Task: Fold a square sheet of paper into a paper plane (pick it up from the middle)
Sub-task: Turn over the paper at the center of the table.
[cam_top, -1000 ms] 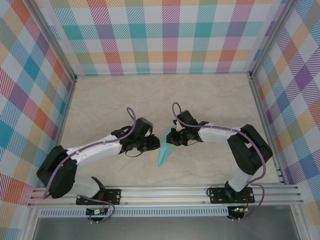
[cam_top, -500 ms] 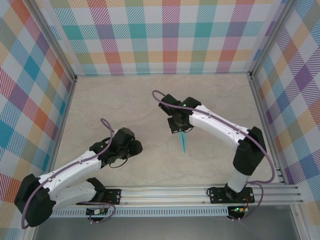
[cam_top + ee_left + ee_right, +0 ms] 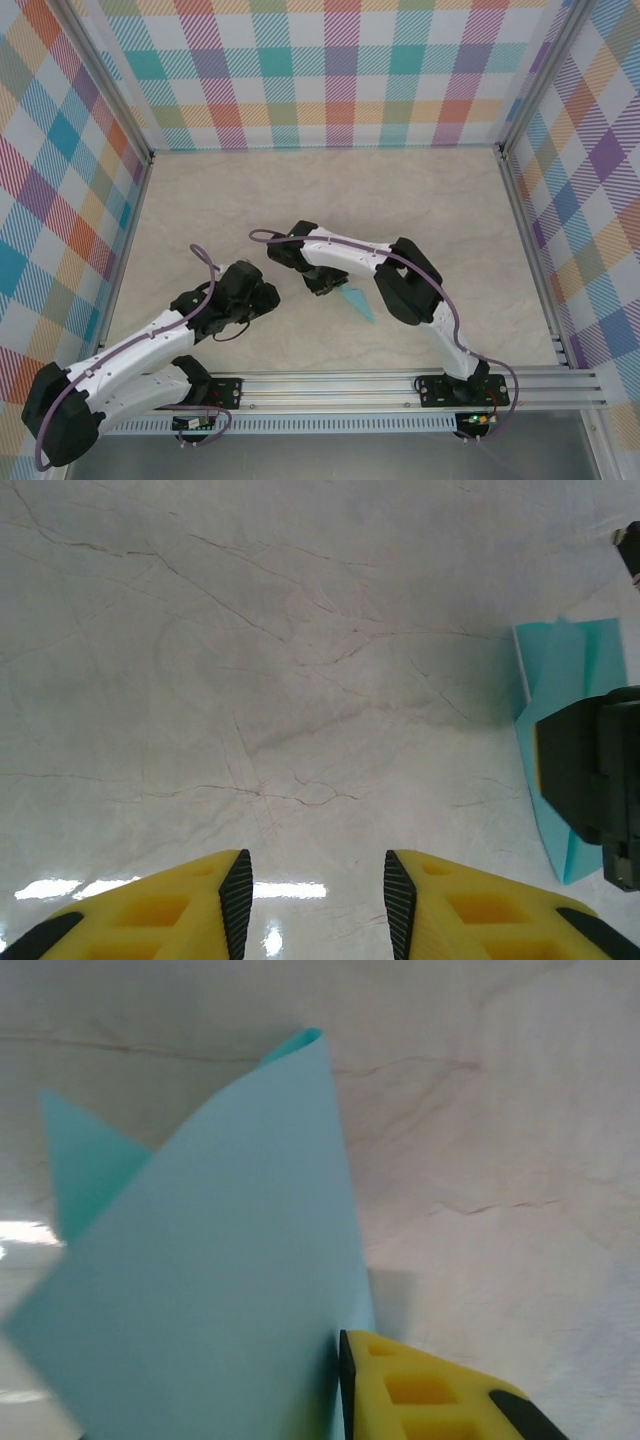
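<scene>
The paper plane (image 3: 356,301) is a slim light-teal folded dart, low over the table near the middle, just right of my right gripper (image 3: 324,286). In the right wrist view the teal paper (image 3: 220,1260) stands up close and lies against the black pad of the one yellow finger (image 3: 420,1390) that shows. The other finger is hidden behind the paper. My left gripper (image 3: 264,298) sits to the left, apart from the plane. Its jaws (image 3: 318,875) are open with bare table between them. The plane (image 3: 565,670) shows at the right edge there, partly behind the dark right gripper (image 3: 595,775).
The beige marbled table (image 3: 420,200) is boxed in by plaid walls (image 3: 330,70) at the back and both sides. An aluminium rail (image 3: 330,385) carrying both arm bases runs along the near edge. The right arm's elbow (image 3: 405,285) stands just right of the plane.
My left arm has drawn back to the lower left and its jaws have widened. The right gripper has swung up, then left and down with the plane to the table's middle.
</scene>
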`<state>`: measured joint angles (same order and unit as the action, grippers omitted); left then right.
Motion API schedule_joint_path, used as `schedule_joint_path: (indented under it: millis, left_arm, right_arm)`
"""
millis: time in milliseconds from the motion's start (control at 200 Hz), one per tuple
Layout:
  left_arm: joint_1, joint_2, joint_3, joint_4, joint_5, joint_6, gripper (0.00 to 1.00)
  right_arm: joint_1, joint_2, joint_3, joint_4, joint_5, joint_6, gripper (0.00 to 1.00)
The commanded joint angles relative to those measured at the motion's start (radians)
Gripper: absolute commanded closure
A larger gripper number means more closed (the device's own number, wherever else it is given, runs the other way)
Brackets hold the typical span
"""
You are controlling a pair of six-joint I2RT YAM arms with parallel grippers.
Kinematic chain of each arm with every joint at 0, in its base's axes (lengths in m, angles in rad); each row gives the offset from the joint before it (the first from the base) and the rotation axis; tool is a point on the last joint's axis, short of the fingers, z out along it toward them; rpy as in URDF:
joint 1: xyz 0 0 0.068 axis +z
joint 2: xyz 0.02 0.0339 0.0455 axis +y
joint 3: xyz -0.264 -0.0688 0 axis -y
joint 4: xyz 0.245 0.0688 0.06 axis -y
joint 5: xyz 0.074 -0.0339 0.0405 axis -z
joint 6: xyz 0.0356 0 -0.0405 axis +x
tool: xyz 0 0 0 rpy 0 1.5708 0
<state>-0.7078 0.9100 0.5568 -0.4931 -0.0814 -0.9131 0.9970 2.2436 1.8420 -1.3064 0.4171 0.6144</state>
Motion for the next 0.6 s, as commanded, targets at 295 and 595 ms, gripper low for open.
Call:
schedule_joint_path:
  millis: [295, 595]
  left_arm:
    - [0.020, -0.032, -0.021, -0.020, -0.001, -0.031, 0.54]
    - [0.019, 0.118, 0.000, 0.113, 0.158, 0.003, 0.51]
  right_arm:
    - [-0.001, -0.280, -0.158, 0.347, -0.429, -0.046, 0.20]
    - [-0.246, -0.606, -0.734, 0.801, -0.717, -0.016, 0.24]
